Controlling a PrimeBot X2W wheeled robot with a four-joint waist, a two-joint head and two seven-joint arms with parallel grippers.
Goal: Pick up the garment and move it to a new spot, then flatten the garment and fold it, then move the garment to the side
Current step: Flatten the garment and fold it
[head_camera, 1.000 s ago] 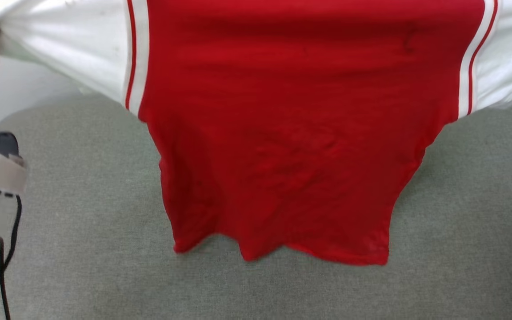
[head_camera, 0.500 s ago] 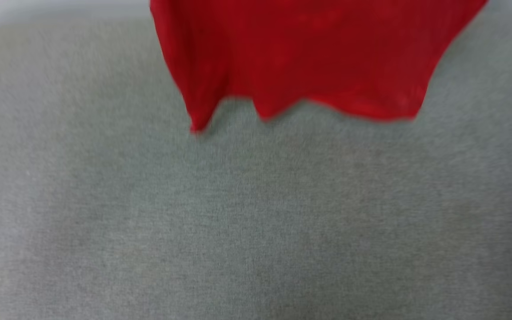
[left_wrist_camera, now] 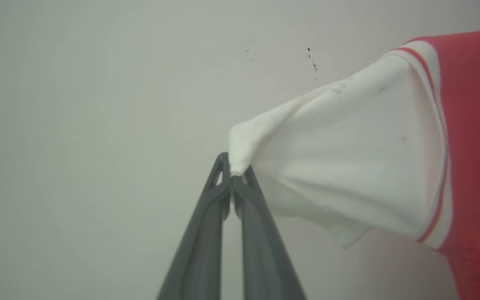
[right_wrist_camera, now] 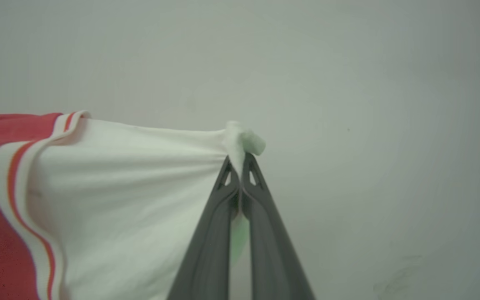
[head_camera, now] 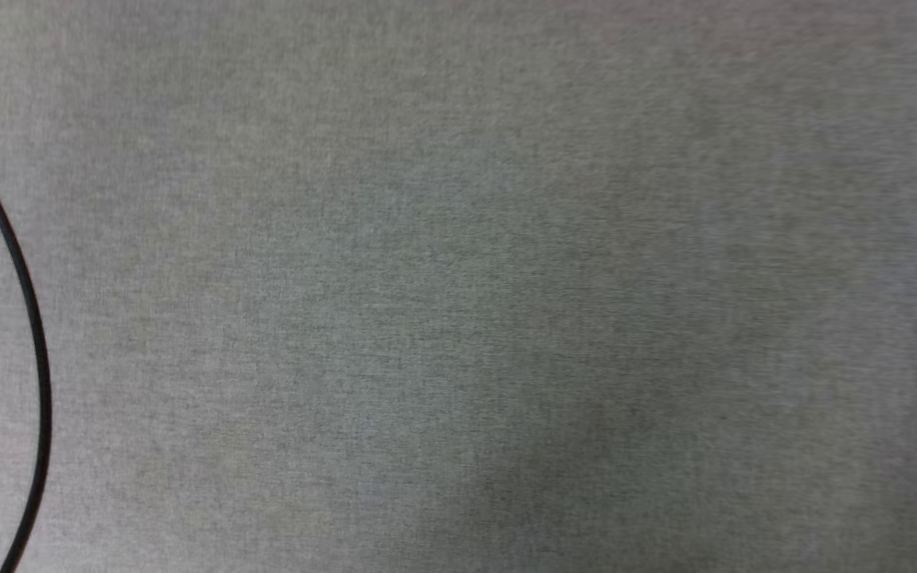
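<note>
Camera dipped, left gripper (left_wrist_camera: 232,168), right gripper (right_wrist_camera: 238,161) pinching garment (left_wrist_camera: 348,166)

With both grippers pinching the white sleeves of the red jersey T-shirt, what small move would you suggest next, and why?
The left gripper and right gripper are each shut on a sleeve of the red jersey T-shirt, stretching it. I would probably lower both together onto the grey fabric surface, so it lands spread.

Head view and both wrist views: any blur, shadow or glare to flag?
Head view: grey cloth surface soft, a dim shadow low centre-right, no glare. Left wrist view: even light, left gripper and the sleeve of the garment sharp. Right wrist view: right gripper sharp, striped trim colour-fringed at the frame edge.
</note>
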